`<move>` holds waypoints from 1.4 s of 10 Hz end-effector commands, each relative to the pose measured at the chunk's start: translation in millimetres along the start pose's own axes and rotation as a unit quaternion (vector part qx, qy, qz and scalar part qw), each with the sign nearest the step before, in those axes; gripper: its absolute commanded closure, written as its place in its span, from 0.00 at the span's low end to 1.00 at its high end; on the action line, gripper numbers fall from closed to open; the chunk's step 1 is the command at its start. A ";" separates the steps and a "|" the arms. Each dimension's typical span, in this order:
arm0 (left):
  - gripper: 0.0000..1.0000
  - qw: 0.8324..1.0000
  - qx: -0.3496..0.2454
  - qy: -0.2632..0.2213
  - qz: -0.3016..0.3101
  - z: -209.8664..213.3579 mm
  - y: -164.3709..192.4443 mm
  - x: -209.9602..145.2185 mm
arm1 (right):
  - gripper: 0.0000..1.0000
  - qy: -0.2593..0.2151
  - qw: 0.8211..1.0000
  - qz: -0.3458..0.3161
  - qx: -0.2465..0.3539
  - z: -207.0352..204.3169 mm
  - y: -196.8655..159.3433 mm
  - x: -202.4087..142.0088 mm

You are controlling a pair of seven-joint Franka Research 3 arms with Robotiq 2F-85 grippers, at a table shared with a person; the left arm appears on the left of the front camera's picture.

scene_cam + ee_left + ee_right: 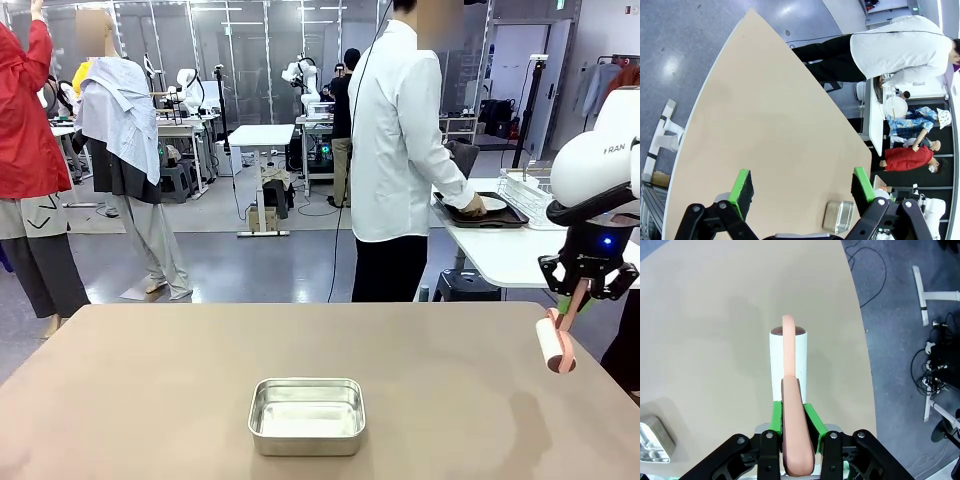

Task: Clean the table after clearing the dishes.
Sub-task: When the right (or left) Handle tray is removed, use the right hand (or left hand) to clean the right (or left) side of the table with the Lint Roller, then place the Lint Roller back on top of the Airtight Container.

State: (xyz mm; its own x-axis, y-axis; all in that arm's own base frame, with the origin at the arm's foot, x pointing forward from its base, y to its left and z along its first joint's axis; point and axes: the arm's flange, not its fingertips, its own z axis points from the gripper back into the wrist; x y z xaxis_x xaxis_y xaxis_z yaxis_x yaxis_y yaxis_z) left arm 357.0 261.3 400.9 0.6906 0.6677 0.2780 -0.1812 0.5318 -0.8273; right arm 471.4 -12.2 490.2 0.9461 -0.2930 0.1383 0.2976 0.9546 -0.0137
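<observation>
Right wrist view, gripper (792, 422) above table (705, 340)

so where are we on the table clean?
Done: dishes are off the table, over with the person at the side table. In hand: right gripper holds the lint roller above the top. Left: rolling the surface; steel pan remains there.

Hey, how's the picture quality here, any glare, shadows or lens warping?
Front view: sharp, with soft overhead light and a faint shadow around the steel pan. Left wrist view: wide-angle bending curves the table edge, and ceiling-light glare spots the floor. Right wrist view: the lint roller is crisp and casts a soft shadow on the tabletop.
</observation>
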 end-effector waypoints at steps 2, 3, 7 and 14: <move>0.00 1.000 -0.004 -0.004 0.004 2.5 -1.2 0.9 | 0.78 -0.002 1.000 -0.003 0.004 2.6 1.0 1.6; 0.00 1.000 -0.004 -0.004 0.004 2.5 -1.2 0.9 | 0.78 -0.002 1.000 -0.003 0.004 2.6 1.0 1.6; 0.00 1.000 -0.004 -0.004 0.004 2.5 -1.2 0.9 | 0.78 -0.002 1.000 -0.003 0.004 2.6 1.0 1.6; 0.00 1.000 -0.004 -0.004 0.004 2.5 -1.2 0.9 | 0.78 -0.069 0.979 0.193 -0.005 47.2 61.4 -27.2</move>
State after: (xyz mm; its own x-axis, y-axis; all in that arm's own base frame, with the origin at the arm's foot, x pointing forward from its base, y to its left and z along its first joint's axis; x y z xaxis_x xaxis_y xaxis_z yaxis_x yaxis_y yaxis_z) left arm 356.9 261.5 401.0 0.6903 0.6679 0.2780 -0.1813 0.5317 -0.8273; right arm 467.3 37.6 518.2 0.9786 -0.0438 0.2009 0.0585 0.9960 -0.0676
